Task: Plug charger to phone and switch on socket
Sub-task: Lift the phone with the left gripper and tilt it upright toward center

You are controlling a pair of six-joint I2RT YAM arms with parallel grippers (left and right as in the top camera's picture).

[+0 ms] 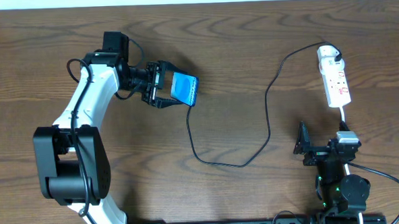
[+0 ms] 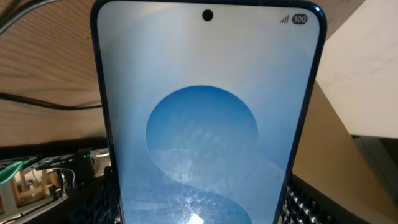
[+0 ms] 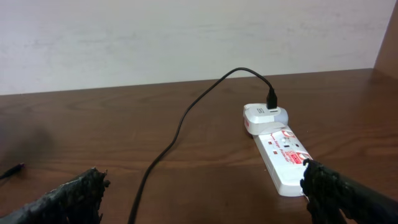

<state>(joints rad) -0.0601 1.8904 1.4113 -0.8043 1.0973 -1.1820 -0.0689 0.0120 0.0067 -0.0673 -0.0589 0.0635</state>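
Overhead view: left end effector grips the phone toward the tabletop's far edge; right end effector stands open near the socket.

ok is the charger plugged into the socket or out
in: the charger has its black plug seated in a white block at the far end of the socket

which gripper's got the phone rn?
The left gripper, shut on the phone's long sides, screen filling its wrist view. The right gripper is open and empty, facing the socket.
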